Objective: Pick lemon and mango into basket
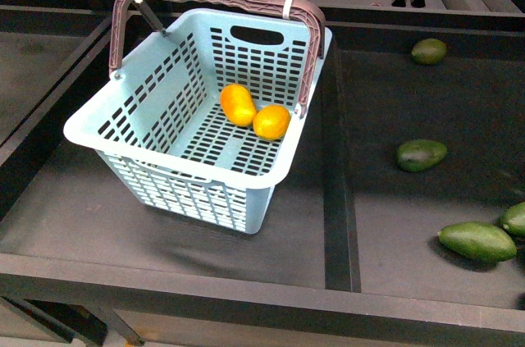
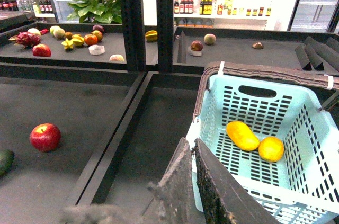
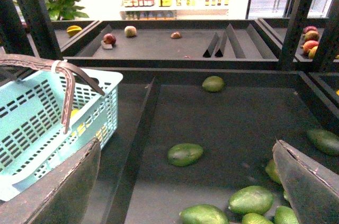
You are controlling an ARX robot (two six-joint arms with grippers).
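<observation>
The light blue basket [image 1: 176, 109] stands on the dark shelf, its brown handles up at the far rim. On its slotted floor lie two fruits that touch: the longer yellow mango [image 1: 238, 105] and the rounder orange-yellow lemon [image 1: 271, 122]. In the left wrist view the mango [image 2: 242, 135] and lemon [image 2: 271, 149] lie inside the basket [image 2: 312, 128], and my left gripper [image 2: 190, 142] is shut and empty, held back from the basket. My right gripper [image 3: 186, 145] hangs open over the avocado bin, beside the basket [image 3: 32, 123]. Neither arm shows in the front view.
Green avocados [image 1: 422, 154] [image 1: 477, 241] lie in the bin to the right, with several more [image 3: 250, 199] under my right gripper. A raised divider [image 1: 338, 183] separates that bin from the basket's. A red apple [image 2: 45, 137] lies in the left bin. More fruit [image 2: 79, 39] sits on the back shelf.
</observation>
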